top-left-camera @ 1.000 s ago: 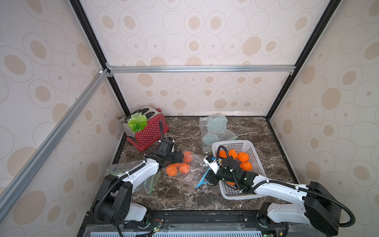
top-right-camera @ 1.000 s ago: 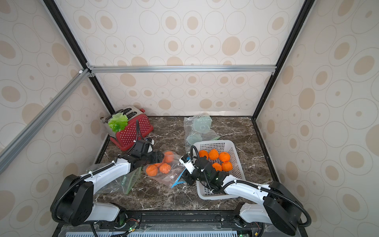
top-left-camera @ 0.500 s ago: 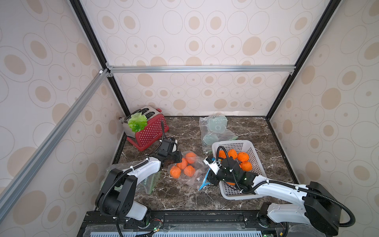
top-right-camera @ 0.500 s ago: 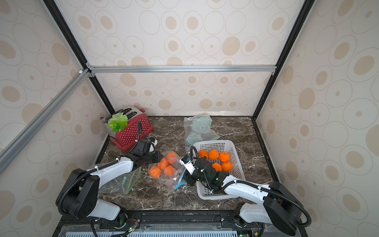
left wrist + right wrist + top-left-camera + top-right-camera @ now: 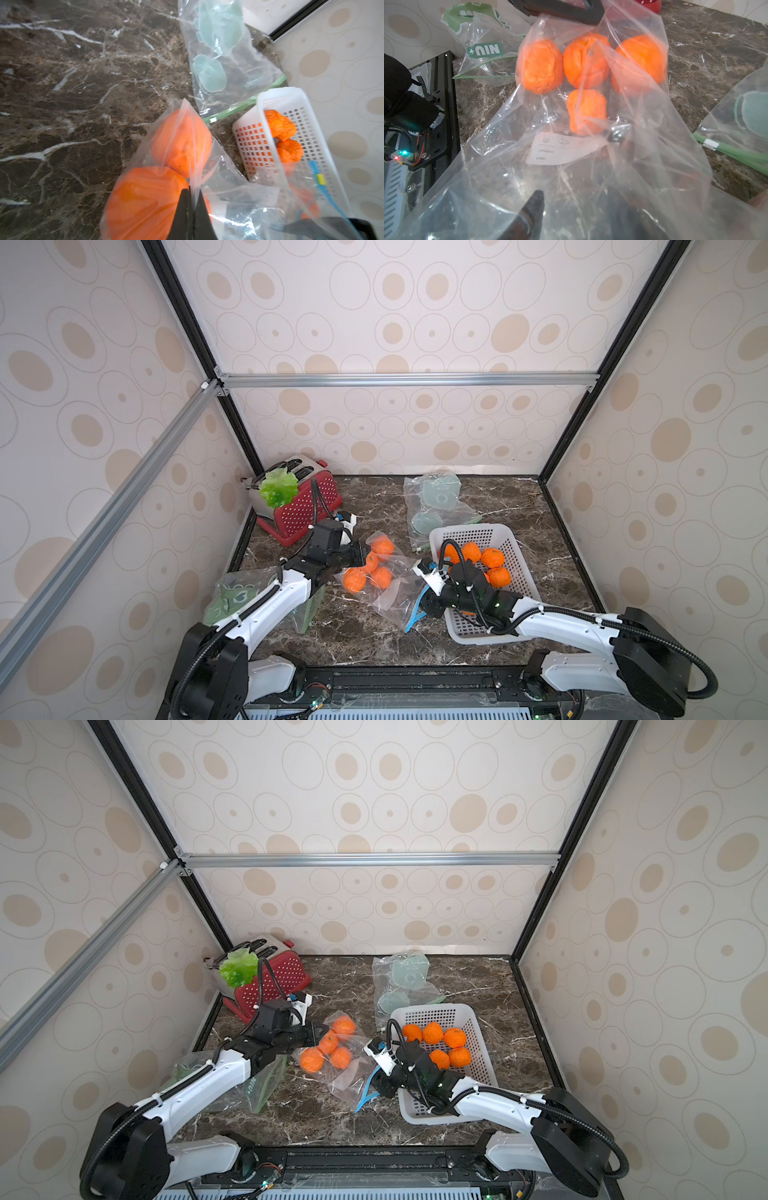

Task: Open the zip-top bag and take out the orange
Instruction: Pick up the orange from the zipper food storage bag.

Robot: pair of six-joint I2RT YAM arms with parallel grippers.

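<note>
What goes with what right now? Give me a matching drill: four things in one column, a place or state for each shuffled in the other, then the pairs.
Things
1. left gripper
2. toaster
3. basket
4. bagged oranges

Place or state
a. holds loose oranges
b. shut on the film of the zip-top bag
c. far corner, green leaf on it
d. inside clear plastic

Pairs: 1-b, 2-c, 3-a, 4-d
</note>
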